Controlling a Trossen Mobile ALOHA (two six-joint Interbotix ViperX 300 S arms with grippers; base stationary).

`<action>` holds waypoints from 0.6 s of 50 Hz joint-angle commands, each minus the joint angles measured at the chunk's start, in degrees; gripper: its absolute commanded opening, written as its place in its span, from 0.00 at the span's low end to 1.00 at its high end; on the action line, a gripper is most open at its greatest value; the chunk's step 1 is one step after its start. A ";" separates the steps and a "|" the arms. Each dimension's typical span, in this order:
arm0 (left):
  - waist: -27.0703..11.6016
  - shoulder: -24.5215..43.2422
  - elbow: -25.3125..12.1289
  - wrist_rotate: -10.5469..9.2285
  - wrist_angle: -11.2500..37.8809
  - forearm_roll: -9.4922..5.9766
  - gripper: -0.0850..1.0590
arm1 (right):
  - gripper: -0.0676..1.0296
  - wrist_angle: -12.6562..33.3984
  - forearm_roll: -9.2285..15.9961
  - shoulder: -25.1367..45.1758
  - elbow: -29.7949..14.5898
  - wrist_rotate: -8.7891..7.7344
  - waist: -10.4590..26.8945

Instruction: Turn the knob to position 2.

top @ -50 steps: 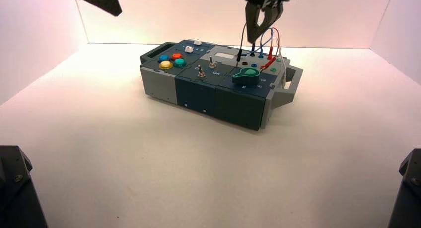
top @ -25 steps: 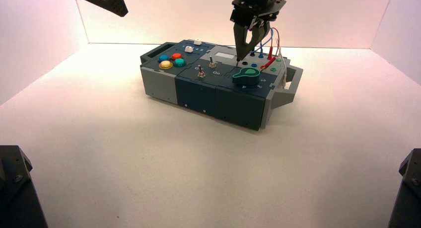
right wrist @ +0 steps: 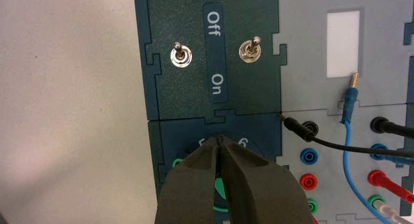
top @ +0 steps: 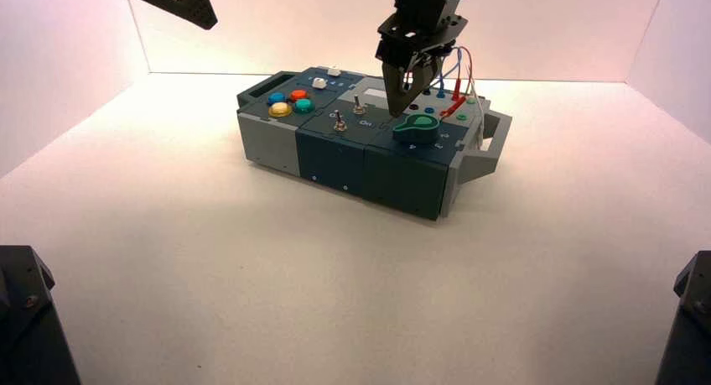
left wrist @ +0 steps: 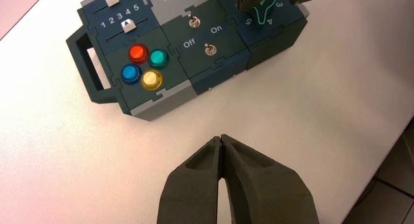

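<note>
The right gripper (top: 406, 110) has come down and sideways with its fingers closed and holding nothing. The green knob (top: 416, 128) now sits right under its fingertips. It looks ready to push the pointer. The left gripper (left wrist: 220, 141) waits far off, closed too.

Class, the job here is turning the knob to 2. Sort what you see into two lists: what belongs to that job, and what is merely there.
Belongs to the job:
- knob
- right gripper, jaws shut, just above the knob

Merely there:
- four push buttons
- two toggle switches
- sliders
- plugged-in wires
- left gripper, parked away from the box
</note>
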 commanded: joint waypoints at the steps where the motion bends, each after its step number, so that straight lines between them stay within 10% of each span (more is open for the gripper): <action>1: -0.26 0.09 -0.79 0.44 -0.62 -0.18 0.05 | 0.04 -0.53 0.09 -0.79 -1.05 -0.62 0.35; 30: -0.26 0.97 -1.23 0.44 -1.32 -0.18 0.05 | 0.04 2.37 0.18 -0.70 -0.79 -0.62 1.05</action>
